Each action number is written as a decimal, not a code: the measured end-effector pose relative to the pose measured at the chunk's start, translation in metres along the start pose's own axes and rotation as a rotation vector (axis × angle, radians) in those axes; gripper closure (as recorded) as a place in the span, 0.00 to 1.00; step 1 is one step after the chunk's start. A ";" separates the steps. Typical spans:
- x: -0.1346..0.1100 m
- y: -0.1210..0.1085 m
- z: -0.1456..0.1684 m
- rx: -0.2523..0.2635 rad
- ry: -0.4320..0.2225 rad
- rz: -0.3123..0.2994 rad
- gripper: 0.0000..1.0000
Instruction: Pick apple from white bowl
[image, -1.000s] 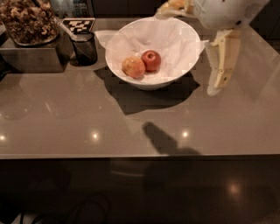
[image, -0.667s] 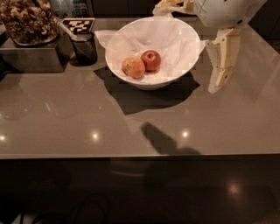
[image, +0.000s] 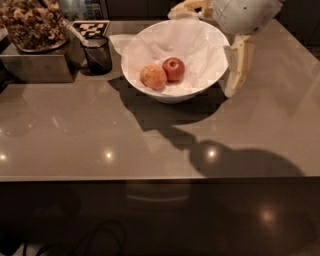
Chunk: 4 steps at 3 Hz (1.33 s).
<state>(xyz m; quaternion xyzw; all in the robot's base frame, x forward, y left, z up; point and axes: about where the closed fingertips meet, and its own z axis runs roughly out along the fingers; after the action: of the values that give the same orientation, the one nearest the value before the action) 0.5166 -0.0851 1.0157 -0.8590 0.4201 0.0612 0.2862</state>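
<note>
The white bowl (image: 212, 75) stands at the back middle of the grey counter, lined with crumpled white paper. Two apples lie in it side by side. The apple (image: 153, 76), pale yellow-orange with a reddish blush, is on the left. A deep-red apple (image: 173, 69) touches it on the right. My gripper (image: 237, 70) hangs down from the white arm (image: 245, 12) at the top right. It is just outside the bowl's right rim, above it, and holds nothing.
A small dark cup (image: 97, 54) stands left of the bowl. A metal box topped by a dish of brown snacks (image: 34, 27) is at the back left. A checkered tag (image: 91, 27) lies behind the cup. The counter's front edge (image: 160, 177) crosses the view.
My gripper has shifted a little left, closer to the bowl's right rim. The arm's shadow on the counter has grown and moved right. The apples and bowl have not moved.
</note>
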 end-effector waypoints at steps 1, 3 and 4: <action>0.014 -0.040 0.013 0.026 -0.091 -0.100 0.00; 0.028 -0.101 0.020 0.136 -0.141 -0.171 0.17; 0.028 -0.107 0.025 0.152 -0.140 -0.167 0.40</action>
<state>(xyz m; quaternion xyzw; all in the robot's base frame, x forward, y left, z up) 0.6189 -0.0394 1.0326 -0.8604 0.3295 0.0651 0.3833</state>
